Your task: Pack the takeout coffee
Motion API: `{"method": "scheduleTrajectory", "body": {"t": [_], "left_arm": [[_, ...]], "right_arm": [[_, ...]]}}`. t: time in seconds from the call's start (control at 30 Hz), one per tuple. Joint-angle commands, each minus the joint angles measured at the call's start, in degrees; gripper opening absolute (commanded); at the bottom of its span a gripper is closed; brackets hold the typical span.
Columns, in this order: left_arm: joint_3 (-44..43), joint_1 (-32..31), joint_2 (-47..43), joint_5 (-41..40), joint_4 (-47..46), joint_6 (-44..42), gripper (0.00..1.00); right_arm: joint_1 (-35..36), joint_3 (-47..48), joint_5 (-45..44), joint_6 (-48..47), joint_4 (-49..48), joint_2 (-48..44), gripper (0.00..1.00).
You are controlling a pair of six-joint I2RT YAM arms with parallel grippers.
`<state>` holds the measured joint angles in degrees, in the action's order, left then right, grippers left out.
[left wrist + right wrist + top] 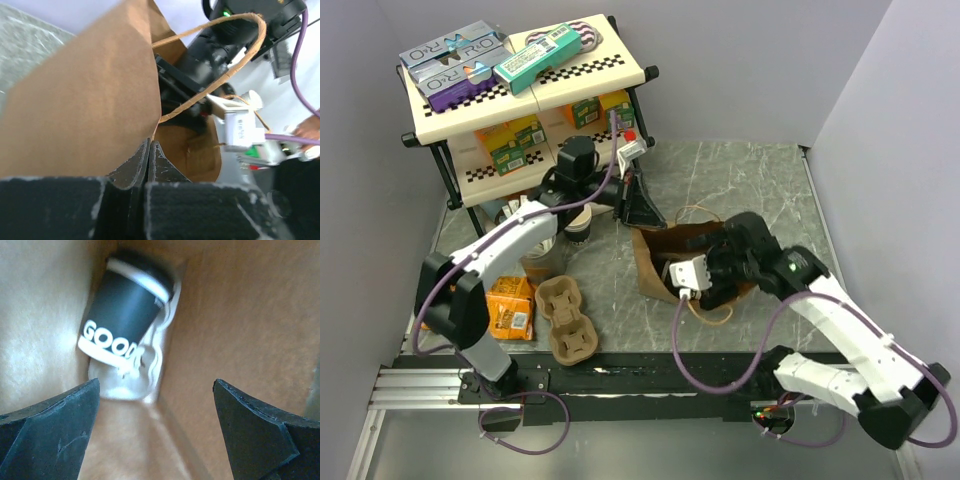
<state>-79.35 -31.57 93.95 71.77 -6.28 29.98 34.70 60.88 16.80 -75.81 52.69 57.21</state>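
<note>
Bag [85, 100] pinched open, coffee [578, 226] already in.
Left tool [149, 147] is clamped on the bag rim. Right tool [156, 385] is empty, jaws wide apart, deep in the bag above a tilted dark cup [125, 305]. Other cups sit on the bench [740, 180] left of the bag, close under the left arm [510, 240]. Risks: an arm swing tips those cups; the rim slips and the mouth folds; the wide jaws snag the wall or handle [240, 55] on the way out.

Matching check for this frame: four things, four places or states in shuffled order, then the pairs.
1 left hand
2 right hand
3 dark cup
4 pulp carrier

A open, reaching into the paper bag
B on the table beside the orange packet
C shut on the bag's edge
D resting at the bag's far end

Pairs: 1-C, 2-A, 3-D, 4-B
</note>
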Motion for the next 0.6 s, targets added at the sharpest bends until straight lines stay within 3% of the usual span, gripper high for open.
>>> {"method": "scheduleTrajectory", "body": {"t": [0.0, 0.27, 0.57], "left_arm": [[2.79, -1.12, -8.68, -3.21, 3.47, -13.42, 0.01], [4.56, -7.00, -17.74, -13.58, 10.75, -32.95, 0.01], [9.73, -12.98, -23.20, -24.65, 13.23, -51.32, 0.01]], "right_arm": [[6.77, -6.09, -3.77, 9.88, -6.44, -9.89, 1.00], [12.59, -19.92, -13.98, 6.74, -22.43, -22.31, 1.00], [12.68, -21.95, -15.21, 7.60, -26.31, -23.46, 1.00]]}}
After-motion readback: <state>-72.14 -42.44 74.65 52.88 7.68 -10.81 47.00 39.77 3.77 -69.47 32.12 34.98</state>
